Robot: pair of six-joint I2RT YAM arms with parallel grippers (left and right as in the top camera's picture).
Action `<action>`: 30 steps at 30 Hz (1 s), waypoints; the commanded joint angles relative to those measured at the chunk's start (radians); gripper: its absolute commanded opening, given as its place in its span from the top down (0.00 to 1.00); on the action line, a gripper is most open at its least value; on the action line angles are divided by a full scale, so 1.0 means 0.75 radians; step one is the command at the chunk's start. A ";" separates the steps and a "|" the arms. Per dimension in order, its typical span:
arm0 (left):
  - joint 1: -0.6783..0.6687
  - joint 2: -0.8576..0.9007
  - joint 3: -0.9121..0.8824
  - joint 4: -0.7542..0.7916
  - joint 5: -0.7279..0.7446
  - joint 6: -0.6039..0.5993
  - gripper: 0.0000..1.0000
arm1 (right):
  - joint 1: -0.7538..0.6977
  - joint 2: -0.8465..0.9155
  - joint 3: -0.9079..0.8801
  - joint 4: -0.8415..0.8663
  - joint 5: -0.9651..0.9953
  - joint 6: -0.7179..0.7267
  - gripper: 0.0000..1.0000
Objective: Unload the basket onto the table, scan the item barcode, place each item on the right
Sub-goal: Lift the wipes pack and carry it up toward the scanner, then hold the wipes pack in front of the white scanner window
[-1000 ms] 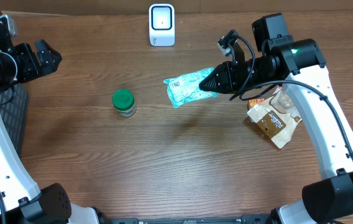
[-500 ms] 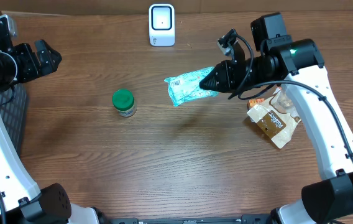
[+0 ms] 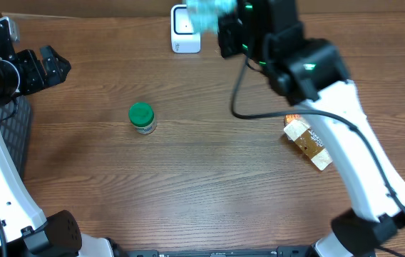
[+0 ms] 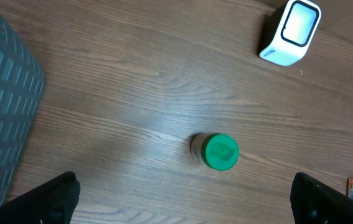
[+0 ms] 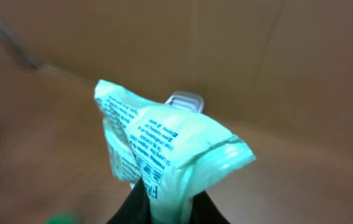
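At the far edge of the desk, your right hand (image 5: 164, 210) now holds the teal packet (image 3: 206, 11) up over the white scanner (image 3: 185, 30). A second ago it carried that packet over the desk's middle, to the right of the jar. The hand is clamped on the packet's lower end, fingers pinched tight around it. The packet's printed face is turned to the wrist camera, with the scanner's top showing just behind it. From overhead the packet is a blur.

With the arm swung across, you see less of the brown snack bag (image 3: 308, 139), which lies near the right edge in the same spot. The green-lidded jar (image 3: 141, 118) stands left of centre, where it stood before. Your left hand (image 3: 42, 68) hangs at the left edge as before, fingers spread wide apart and gripping nothing.

You have one teal packet, one scanner, one jar, one brown bag, one dark gridded item (image 4: 2, 93) at the left edge, and two hands.
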 commanded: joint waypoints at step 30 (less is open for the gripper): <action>-0.004 -0.009 0.019 0.002 0.011 0.025 0.00 | -0.158 0.630 0.019 0.289 -0.260 0.195 0.64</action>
